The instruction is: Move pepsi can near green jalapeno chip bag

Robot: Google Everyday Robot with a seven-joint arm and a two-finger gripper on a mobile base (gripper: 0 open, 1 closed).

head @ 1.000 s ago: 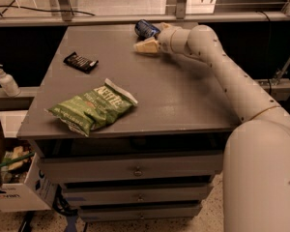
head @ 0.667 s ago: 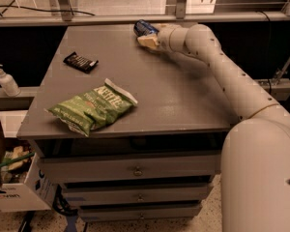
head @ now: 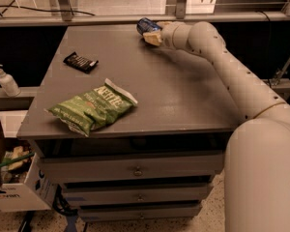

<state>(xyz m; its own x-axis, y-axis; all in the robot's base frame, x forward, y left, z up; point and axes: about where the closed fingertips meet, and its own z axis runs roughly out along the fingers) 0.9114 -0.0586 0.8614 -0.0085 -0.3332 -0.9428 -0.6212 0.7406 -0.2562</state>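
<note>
The pepsi can (head: 145, 24) is a small blue can at the far edge of the grey table (head: 183, 100), right of centre. My gripper (head: 152, 35) is right against the can's near right side, at the end of the white arm (head: 222, 62) reaching in from the right, and it hides part of the can. The green jalapeno chip bag (head: 93, 108) lies crinkled near the table's front left, far from both the can and the gripper.
A small flat black packet (head: 80, 62) lies on the table's left side behind the bag. A white pump bottle (head: 7, 81) stands on a ledge to the left. A cardboard box (head: 14, 187) sits on the floor at lower left. Drawers (head: 137, 170) run below the tabletop.
The gripper has risen a little and closed in on the can. The chip bag and the black packet have not moved.
</note>
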